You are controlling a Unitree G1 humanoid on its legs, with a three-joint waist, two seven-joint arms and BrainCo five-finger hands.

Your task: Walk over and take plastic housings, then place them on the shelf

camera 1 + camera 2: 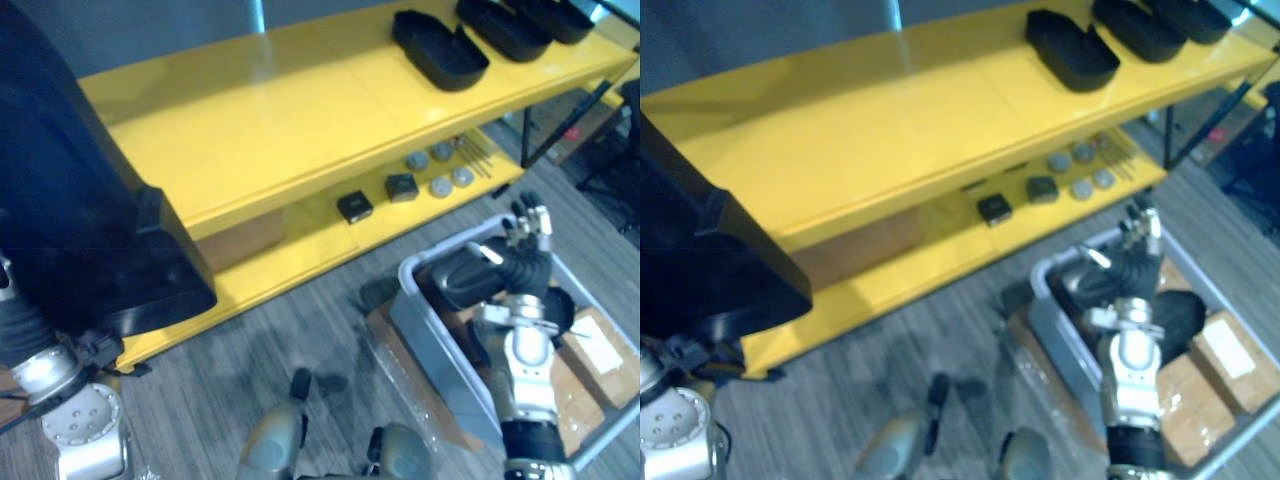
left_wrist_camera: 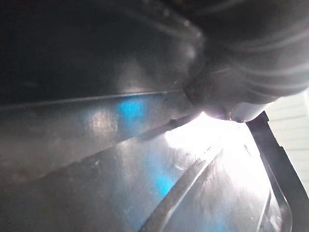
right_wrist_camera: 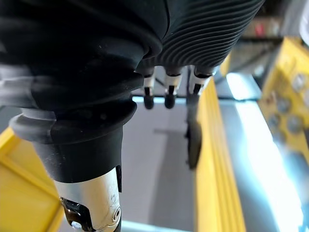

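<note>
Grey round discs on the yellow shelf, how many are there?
4 discs on the lower shelf: two at the back, two in front. More may hide under the top shelf.

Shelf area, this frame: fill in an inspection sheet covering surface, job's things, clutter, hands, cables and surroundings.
Surface: yellow shelf with two levels; the middle of the top level is bare.
Job's things: three black plastic housings at the top level's right end; a large housing carried at the robot's left, close to the camera; dark parts, apparently more housings, in the grey bin.
Clutter: the lower level holds small black blocks, grey discs and thin rods.
Hands: right hand over the bin, fingers straight, holding nothing; left hand under the large housing.
Cables: nothing seen.
Surroundings: grey plank floor; cardboard boxes by the bin.
</note>
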